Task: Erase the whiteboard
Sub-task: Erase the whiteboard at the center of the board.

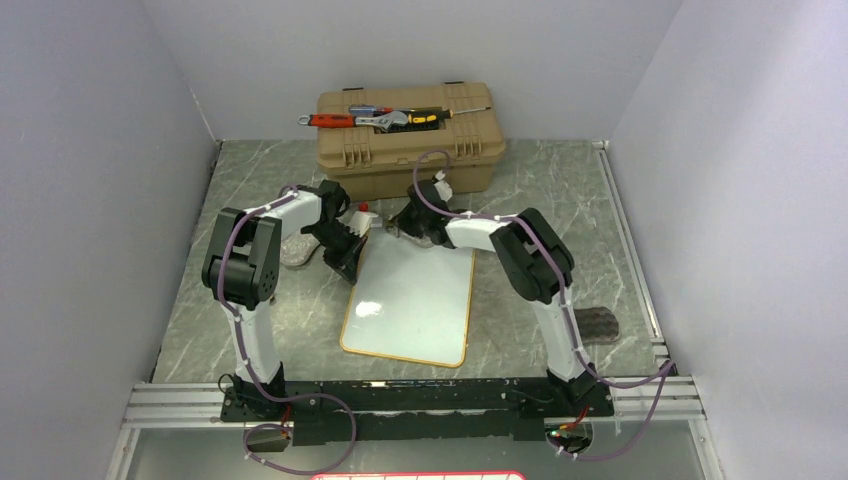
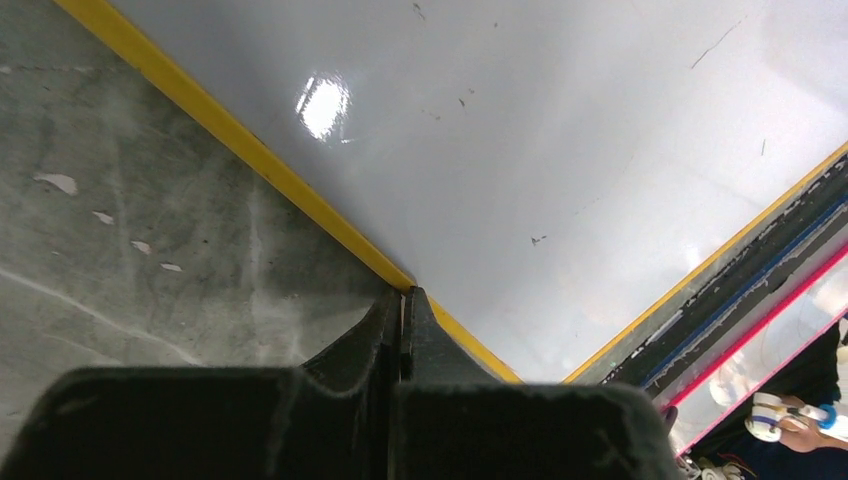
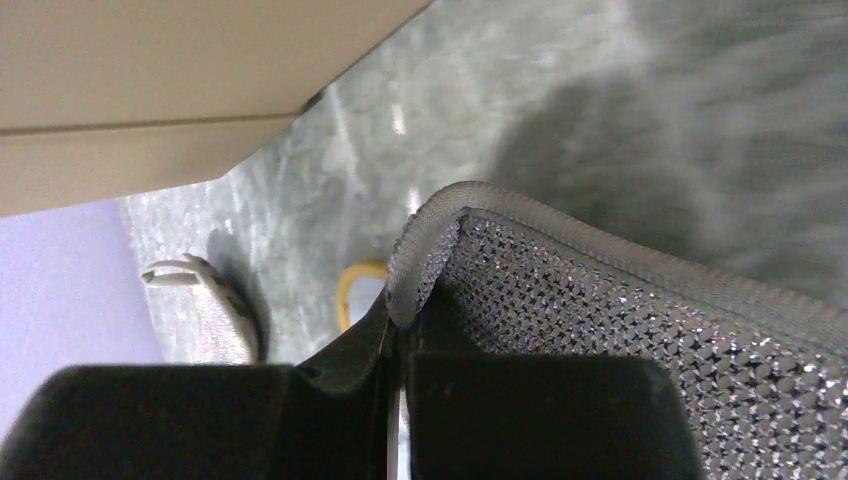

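Observation:
The whiteboard [image 1: 412, 300] lies flat mid-table, glossy white with a yellow rim. In the left wrist view the whiteboard [image 2: 550, 150] shows only a few tiny dark specks. My left gripper [image 1: 350, 265] is shut, and the left gripper [image 2: 405, 296] rests its tips on the board's left rim with nothing between them. My right gripper [image 1: 405, 226] hovers at the board's far edge. There the right gripper [image 3: 400, 315] is shut on the hem of a grey mesh pad [image 3: 620, 330]. A yellow corner of the whiteboard [image 3: 358, 285] shows just beyond it.
A tan toolbox [image 1: 405, 145] with hand tools on its lid stands at the back, close above the right gripper. A second mesh pad [image 1: 298, 250] lies left of the board, a darker one [image 1: 600, 322] at the right.

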You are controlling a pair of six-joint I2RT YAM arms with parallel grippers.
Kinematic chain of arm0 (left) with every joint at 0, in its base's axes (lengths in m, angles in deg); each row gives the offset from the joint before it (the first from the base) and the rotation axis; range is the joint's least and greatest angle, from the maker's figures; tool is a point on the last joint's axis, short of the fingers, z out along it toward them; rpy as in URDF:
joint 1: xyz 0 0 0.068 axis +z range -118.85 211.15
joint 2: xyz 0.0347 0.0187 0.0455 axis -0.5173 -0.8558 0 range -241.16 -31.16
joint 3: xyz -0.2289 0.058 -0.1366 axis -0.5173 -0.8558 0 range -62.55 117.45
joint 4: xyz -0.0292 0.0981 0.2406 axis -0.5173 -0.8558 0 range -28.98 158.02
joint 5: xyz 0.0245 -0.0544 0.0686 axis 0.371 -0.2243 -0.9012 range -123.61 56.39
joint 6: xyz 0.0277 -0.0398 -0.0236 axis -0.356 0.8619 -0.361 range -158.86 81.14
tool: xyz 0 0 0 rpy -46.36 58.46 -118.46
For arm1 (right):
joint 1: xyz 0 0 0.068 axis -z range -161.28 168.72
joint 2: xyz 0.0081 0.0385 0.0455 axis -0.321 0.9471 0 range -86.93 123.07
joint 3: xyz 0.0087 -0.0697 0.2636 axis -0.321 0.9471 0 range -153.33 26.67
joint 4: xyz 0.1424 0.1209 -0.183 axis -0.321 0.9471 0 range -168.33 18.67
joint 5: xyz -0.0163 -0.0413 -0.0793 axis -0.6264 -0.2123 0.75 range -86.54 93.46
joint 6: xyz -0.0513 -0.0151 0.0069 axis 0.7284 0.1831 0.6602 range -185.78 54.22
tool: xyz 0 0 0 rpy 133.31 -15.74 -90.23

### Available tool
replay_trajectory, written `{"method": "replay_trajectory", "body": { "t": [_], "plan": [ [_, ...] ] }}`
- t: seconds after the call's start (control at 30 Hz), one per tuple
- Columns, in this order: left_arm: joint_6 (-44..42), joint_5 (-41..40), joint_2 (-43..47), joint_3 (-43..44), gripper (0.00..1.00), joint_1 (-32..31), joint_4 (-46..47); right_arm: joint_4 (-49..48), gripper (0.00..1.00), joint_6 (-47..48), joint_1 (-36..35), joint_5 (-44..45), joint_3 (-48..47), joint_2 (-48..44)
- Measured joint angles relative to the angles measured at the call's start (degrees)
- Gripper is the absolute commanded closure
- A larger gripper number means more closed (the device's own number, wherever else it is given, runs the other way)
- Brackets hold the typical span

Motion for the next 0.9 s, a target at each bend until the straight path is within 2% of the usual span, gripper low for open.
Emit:
{"method": "replay_trajectory", "body": {
  "t": [0.1,0.2,0.33,0.47,0.53,0.6,0.77,0.9],
  "plan": [
    [-0.02,0.20,0.00,-0.31,0.97,0.00,-1.01,-0.66,1.00,-0.79,-1.68,-0.90,-4.02,3.19],
    [-0.02,0.37,0.00,-0.63,0.97,0.00,-1.77,-3.56,1.00,-1.36,-2.60,-0.79,-2.89,3.61],
    [-0.02,1.38,0.02,-1.03,0.97,-0.02,-2.86,-10.47,1.00,-2.56,-1.75,-1.99,7.80,-1.22],
    [-0.04,1.97,0.00,-1.49,0.97,-0.04,-3.80,-14.58,1.00,-2.27,1.79,-4.92,25.22,-12.74],
    [-0.07,1.97,-0.02,-1.49,0.97,-0.07,-4.09,-14.23,1.00,-1.16,4.63,-6.67,30.49,-17.20],
    [-0.17,1.99,-0.02,-1.46,0.97,-0.07,-4.48,-11.43,1.00,1.46,7.28,-8.72,33.14,-21.07],
    [-0.90,2.01,-0.68,-0.24,0.97,0.20,-6.47,3.76,1.00,9.49,10.01,-9.55,33.48,-30.71],
    [-1.73,1.86,-1.07,2.23,0.86,0.92,-7.54,14.34,1.00,14.03,12.31,-7.32,30.99,-40.11]
  ]
}}
